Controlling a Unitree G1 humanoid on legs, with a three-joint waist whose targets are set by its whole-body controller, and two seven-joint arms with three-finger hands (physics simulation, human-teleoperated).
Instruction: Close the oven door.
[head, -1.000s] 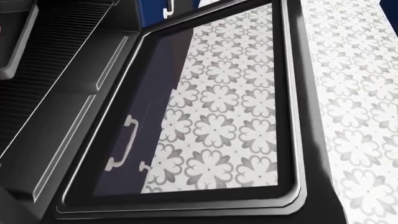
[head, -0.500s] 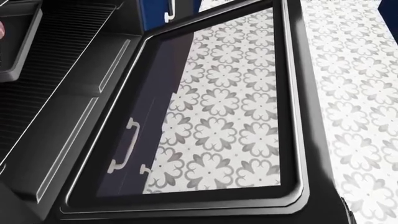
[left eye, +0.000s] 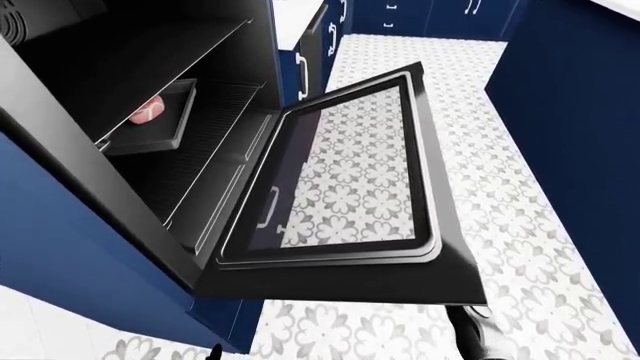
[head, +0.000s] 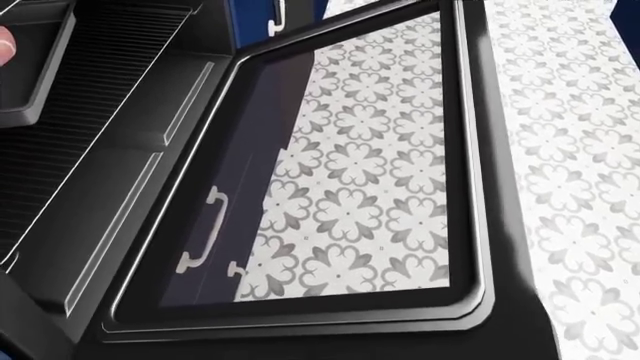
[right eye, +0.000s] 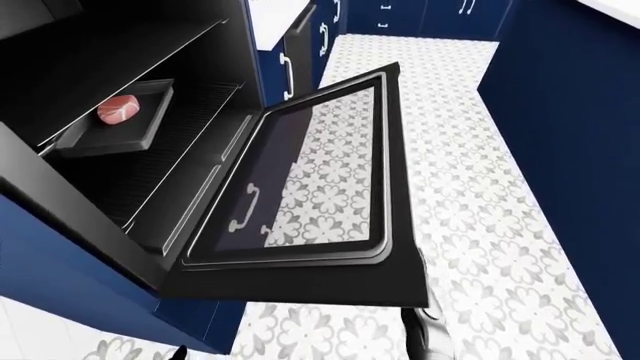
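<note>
— Looking down on the oven door (left eye: 345, 187): it hangs fully open, flat out from the oven's mouth, the patterned floor (left eye: 500, 195) showing through its glass. What's changed?

— Little. My head view has crept slightly over the last second, so the camera moved; the door itself hasn't risen.

— And your hands?

— My right hand (left eye: 478, 337) shows as a dark shape just below the door's free edge in the left-eye view. Fingers spread or pressed together, I cannot tell. My left hand is out of sight.

— So?

— Closing hasn't begun, I'd judge. A tray (right eye: 115, 120) with meat (right eye: 118, 109) sits inside on the rack.
</note>
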